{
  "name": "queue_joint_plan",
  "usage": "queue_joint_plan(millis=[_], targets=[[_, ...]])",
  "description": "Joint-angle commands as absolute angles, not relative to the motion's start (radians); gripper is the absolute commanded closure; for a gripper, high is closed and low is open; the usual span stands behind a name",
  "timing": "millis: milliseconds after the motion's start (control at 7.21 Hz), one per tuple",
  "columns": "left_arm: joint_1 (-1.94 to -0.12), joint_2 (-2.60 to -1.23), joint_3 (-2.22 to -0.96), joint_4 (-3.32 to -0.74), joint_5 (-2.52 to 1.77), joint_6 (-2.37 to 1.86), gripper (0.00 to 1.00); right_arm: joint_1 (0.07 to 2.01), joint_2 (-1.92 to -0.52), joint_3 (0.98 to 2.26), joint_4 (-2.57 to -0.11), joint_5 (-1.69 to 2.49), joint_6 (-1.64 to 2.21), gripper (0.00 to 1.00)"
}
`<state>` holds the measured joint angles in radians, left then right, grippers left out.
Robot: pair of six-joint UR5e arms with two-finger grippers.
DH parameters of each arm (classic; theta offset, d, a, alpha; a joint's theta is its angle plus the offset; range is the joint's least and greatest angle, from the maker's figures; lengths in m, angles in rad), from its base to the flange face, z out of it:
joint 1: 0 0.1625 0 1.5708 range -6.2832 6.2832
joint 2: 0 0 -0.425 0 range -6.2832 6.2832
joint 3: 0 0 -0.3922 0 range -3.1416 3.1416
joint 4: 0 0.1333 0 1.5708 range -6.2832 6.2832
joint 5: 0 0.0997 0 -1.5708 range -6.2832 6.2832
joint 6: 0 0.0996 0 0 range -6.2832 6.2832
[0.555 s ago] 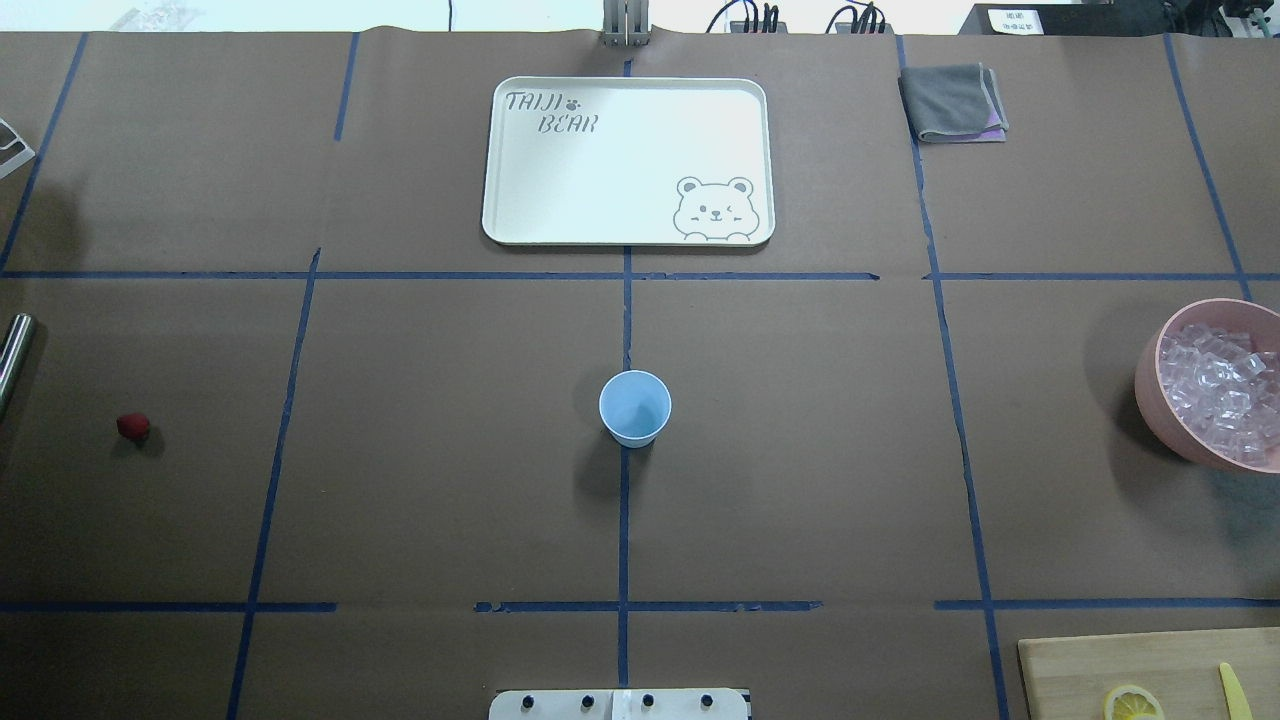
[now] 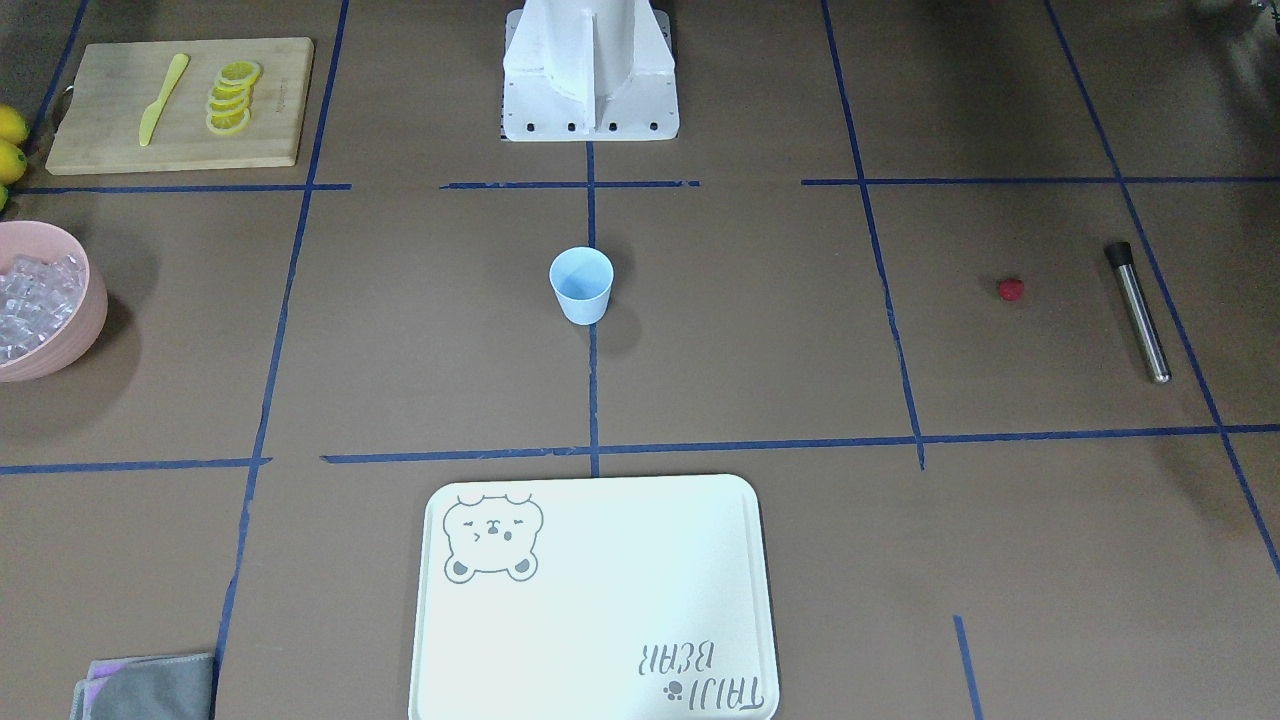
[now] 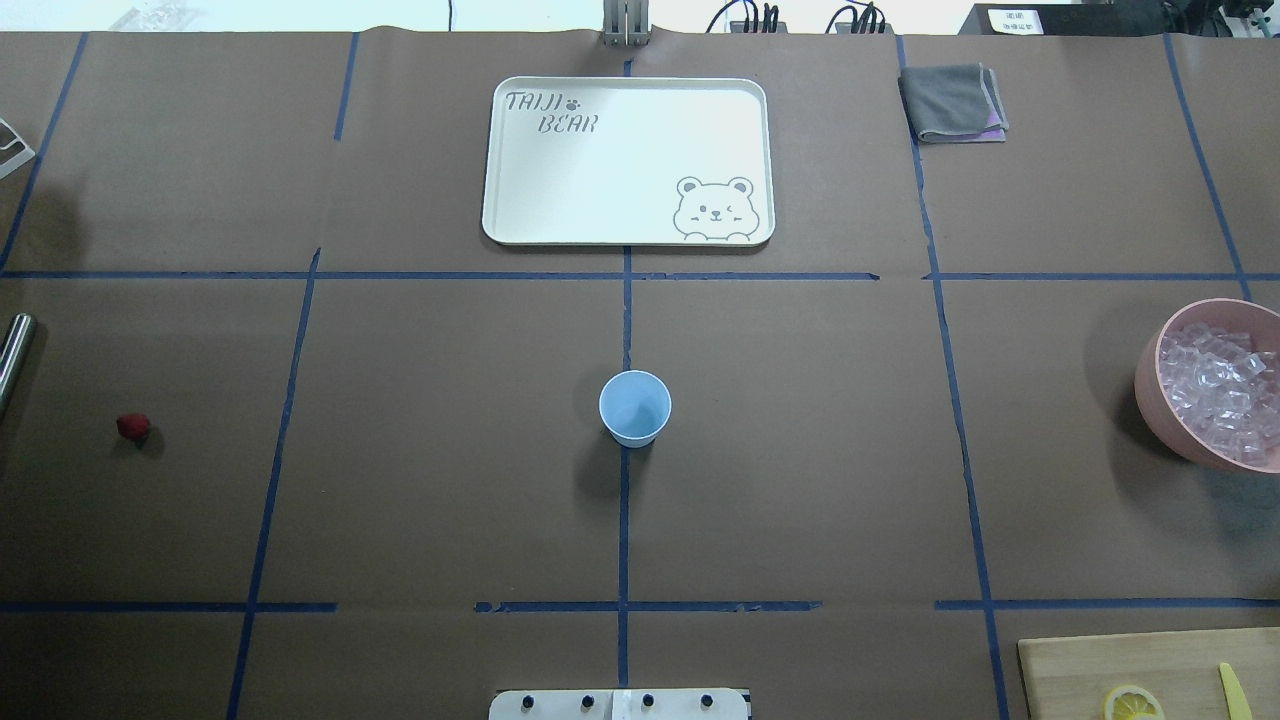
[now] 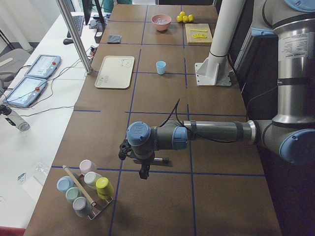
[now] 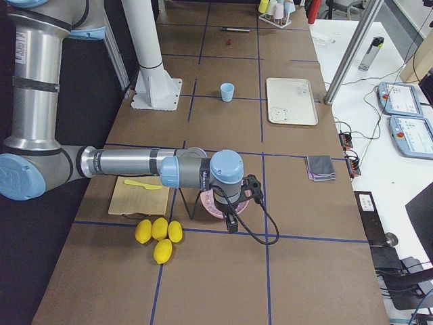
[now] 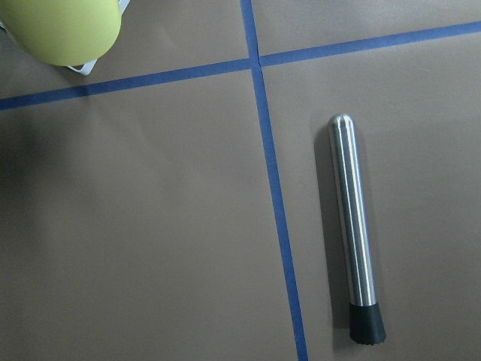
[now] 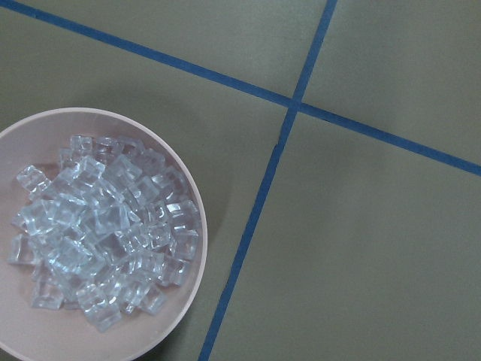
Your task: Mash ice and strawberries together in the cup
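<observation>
The pale blue cup (image 3: pixel 634 407) stands upright and empty at the table's middle; it also shows in the front-facing view (image 2: pixel 581 284). The red strawberry (image 3: pixel 132 427) lies alone on the robot's left side, near a steel muddler (image 2: pixel 1137 310). The ice (image 7: pixel 105 241) fills a pink bowl (image 3: pixel 1150 385) on the robot's right. My left gripper (image 4: pixel 142 171) hangs above the muddler (image 6: pixel 355 233); my right gripper (image 5: pixel 232 218) hangs over the pink bowl (image 5: pixel 210 203). Neither gripper's fingers show in a wrist view, so I cannot tell whether they are open or shut.
A white bear tray (image 3: pixel 628 160) lies beyond the cup, with a grey cloth (image 3: pixel 953 102) to its right. A wooden board (image 2: pixel 180 100) holds lemon slices and a yellow knife, with whole lemons (image 5: pixel 159 233) beside it. A rack of coloured cups (image 4: pixel 86 189) stands at the left end.
</observation>
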<state>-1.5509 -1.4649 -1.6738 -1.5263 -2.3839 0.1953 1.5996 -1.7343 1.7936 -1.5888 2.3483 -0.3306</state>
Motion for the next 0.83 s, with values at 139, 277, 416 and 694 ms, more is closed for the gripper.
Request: queue_joint_plan(millis=[139, 277, 416, 694], targets=[[-1.551, -1.466, -1.674, -1.528, -2.384, 0.196, 0.0, 1.542, -1.733, 1.851, -1.549, 2.356, -0.281, 0.01], [-1.551, -1.466, -1.672, -1.528, -2.385, 0.196, 0.0, 1.466, -1.733, 1.883, -1.543, 2.35, -0.218, 0.01], [-1.551, -1.465, -1.671, -1.528, -2.385, 0.196, 0.0, 1.407, -1.735, 1.887, -1.469, 2.335, -0.2, 0.01], [-1.549, -1.466, -1.667, -1.531, -2.385, 0.195, 0.0, 1.303, -1.736, 1.878, -1.431, 2.32, -0.198, 0.04]])
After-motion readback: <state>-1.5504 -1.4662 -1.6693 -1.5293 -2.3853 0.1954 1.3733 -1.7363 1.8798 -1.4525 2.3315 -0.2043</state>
